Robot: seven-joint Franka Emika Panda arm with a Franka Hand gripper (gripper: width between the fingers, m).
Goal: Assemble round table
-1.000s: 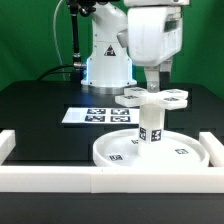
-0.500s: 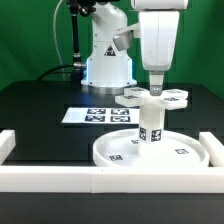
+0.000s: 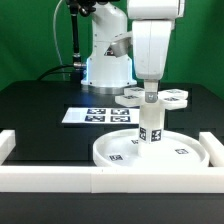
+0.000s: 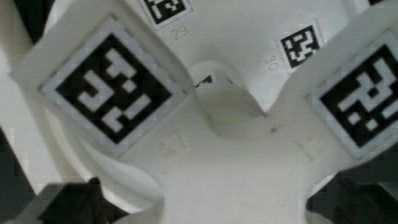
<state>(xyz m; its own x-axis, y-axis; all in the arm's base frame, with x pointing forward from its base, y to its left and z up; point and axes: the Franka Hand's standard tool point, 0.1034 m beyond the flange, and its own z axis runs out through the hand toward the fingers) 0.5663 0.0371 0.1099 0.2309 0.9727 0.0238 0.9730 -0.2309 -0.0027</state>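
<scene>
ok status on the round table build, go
Gripper low over the cross-shaped base, fingers open. Base sits atop the leg, leg upright on the round disc. Nothing in the way.

This is a robotics lab, no question. A white robot arm stands bolted on its pedestal at the back of a matte black surface, green curtain hanging behind as a plain backdrop. Cables trail down beside the arm. Flat on the black lies the marker board, printed with square tags, and the same black-and-white tags sit on the white plastic parts. White border rails fence the front edge. A staged test bench, not a home or a shop.
</scene>
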